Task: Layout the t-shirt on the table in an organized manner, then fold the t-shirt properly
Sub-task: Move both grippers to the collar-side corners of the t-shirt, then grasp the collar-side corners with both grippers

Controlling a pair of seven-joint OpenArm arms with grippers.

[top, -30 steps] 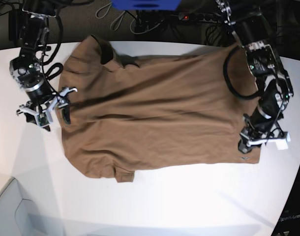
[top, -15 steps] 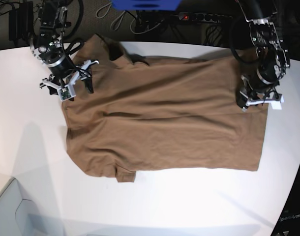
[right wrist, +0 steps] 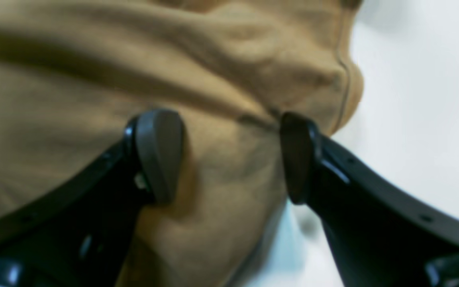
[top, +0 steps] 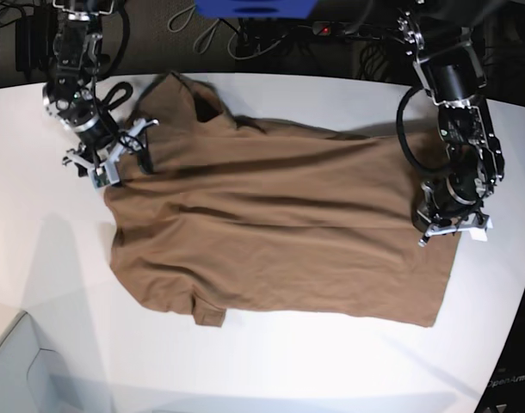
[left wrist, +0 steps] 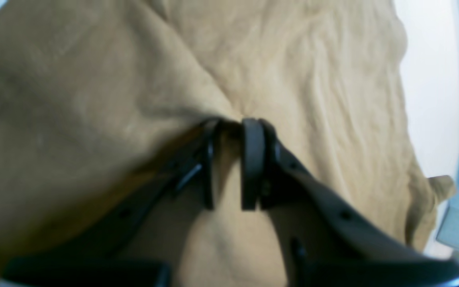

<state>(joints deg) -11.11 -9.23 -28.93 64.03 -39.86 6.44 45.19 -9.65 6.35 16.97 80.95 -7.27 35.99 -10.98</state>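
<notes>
We see one soft, wrinkled brown t-shirt (top: 271, 232) across the smooth white table (top: 271, 361). Left gripper (left wrist: 229, 159) pinches its cloth; right gripper (right wrist: 229, 155) gapes wide, holding nothing.

The t-shirt (top: 271, 232) is soft, matt brown cloth with a fine woven grain, no sheen, and shallow wrinkles that run across it from about 9 to 3 o'clock. A stitched seam lines its hem in the right wrist view. The table (top: 271, 361) is a smooth white top with a faint satin gloss that takes soft shadows. The left gripper (left wrist: 229, 163) has black, smooth plastic-looking fingers with a slight shine along their edges. The right gripper (right wrist: 229, 155) has the same black shell, and its pads (right wrist: 159, 153) look like dull grey rubber, matt and smooth.
</notes>
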